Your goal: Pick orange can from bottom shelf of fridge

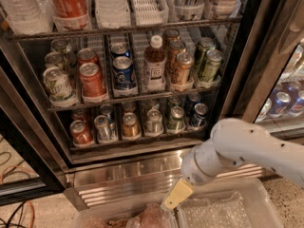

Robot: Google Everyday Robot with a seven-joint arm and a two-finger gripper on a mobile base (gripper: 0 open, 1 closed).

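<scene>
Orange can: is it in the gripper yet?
No, the orange can stands on the bottom shelf, while the gripper hangs lower, in front of the steel base.

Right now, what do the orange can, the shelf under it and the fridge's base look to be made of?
The orange can: likely thin metal, with a glossy copper-orange body and silvery lid. The bottom shelf: seemingly dark metal. The fridge base: ribbed steel, by its sheen. The gripper hangs in front of that base, looking like matte yellowish plastic.

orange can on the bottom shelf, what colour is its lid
Silver; the orange can shows best in the camera view. The gripper hangs lower right, before the fridge base.
</scene>
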